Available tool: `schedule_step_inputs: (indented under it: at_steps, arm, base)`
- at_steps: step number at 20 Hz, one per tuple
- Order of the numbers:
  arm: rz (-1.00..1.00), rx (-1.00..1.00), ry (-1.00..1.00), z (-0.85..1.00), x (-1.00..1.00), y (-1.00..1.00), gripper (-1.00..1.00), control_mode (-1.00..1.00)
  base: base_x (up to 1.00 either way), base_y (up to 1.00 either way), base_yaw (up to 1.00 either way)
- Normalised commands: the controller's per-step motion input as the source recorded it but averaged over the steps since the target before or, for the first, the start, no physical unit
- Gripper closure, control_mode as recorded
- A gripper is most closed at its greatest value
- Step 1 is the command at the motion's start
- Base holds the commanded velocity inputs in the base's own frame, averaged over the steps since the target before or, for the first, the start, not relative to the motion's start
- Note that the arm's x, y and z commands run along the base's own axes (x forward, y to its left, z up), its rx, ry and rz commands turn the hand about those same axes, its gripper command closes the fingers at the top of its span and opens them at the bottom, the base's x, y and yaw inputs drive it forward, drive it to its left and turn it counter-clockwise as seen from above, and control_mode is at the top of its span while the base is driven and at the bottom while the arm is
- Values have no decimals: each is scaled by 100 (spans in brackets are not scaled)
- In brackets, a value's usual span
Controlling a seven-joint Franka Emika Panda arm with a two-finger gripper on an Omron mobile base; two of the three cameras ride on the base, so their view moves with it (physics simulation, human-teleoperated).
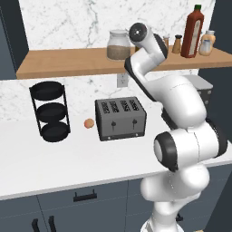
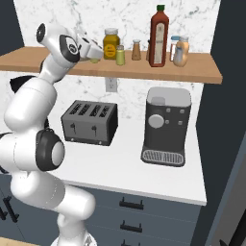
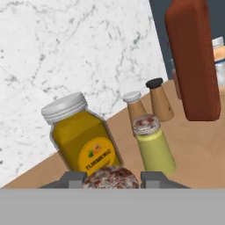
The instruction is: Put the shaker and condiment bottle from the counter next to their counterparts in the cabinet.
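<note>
Fingers [image 3: 111, 179] clamp a speckled-capped shaker [image 3: 110, 178] at shelf height, just above the wooden shelf board [image 2: 144, 68]. Just ahead on the shelf stand a yellow turmeric jar [image 3: 83, 139] and a yellow-green shaker [image 3: 152, 145]; two brown shakers [image 3: 159, 100] sit behind it. Red sauce bottle [image 2: 159, 37] stands upright on the shelf, further right. Toaster [image 1: 120, 118] sits on the surface below.

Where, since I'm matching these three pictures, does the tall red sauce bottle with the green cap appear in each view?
Left base view: tall red sauce bottle, upper right, near the shelf's right end.
Right base view: top, right of centre.
Hand view: upper right, its cap cut off by the top edge.
Shared landmark: the light-brown wooden shelf board it stands on.
</note>
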Motion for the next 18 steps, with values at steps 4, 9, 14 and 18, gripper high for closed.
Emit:
schedule_step_inputs:
  at_steps: [4, 9, 14, 18]
  arm:
    - [0, -4, 0, 0, 31, 0, 100, -100]
    - [0, -4, 0, -2, 18, 0, 100, -100]
    - [0, -6, 4, -8, 2, 0, 100, -100]
    - [0, -4, 12, -12, 5, 1, 100, -100]
  base:
    - [0, 0, 0]
    - [0, 0, 0]
    - [0, 0, 0]
    - [0, 0, 0]
